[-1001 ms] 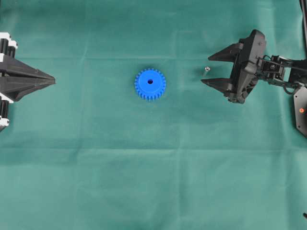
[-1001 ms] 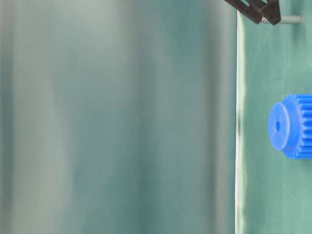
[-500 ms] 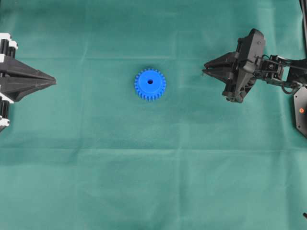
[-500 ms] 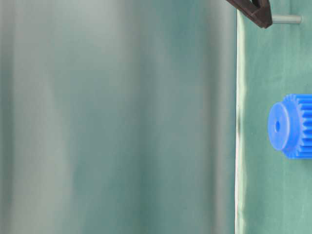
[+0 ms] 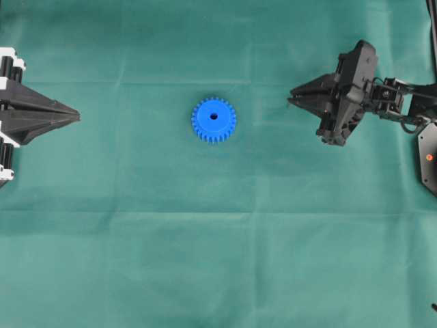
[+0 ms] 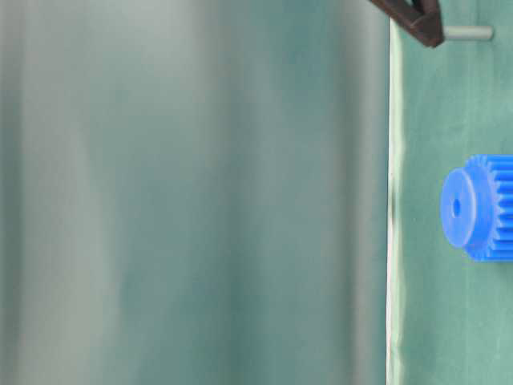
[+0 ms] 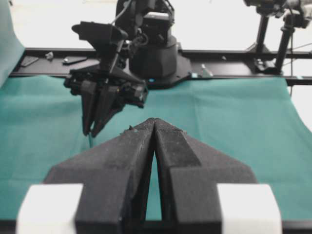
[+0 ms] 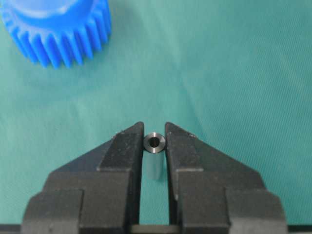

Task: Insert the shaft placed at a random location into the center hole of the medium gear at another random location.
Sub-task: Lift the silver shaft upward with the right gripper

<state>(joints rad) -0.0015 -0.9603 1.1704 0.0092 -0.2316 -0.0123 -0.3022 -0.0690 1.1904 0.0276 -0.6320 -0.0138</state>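
Observation:
The blue medium gear (image 5: 214,119) lies flat on the green cloth, its center hole (image 5: 214,116) facing up; it also shows at the top left of the right wrist view (image 8: 58,34) and side-on in the table-level view (image 6: 481,207). To its right, my right gripper (image 5: 292,100) is shut on the shaft (image 8: 155,143), a small silver pin standing on end between the fingertips (image 8: 134,139). The shaft (image 6: 469,33) sticks out past the dark tips in the table-level view; the overhead view hides it. My left gripper (image 5: 76,117) rests shut and empty at the far left (image 7: 154,123).
The green cloth (image 5: 218,260) covers the whole work surface. The right arm's base (image 7: 156,58) and a black rail (image 7: 234,53) stand at the cloth's far edge in the left wrist view. A black part with a red dot (image 5: 429,157) sits at the right edge.
The right gripper's jaws have shut around the shaft; a second ago they stood wide open on either side of it. Gear and left arm have not moved.

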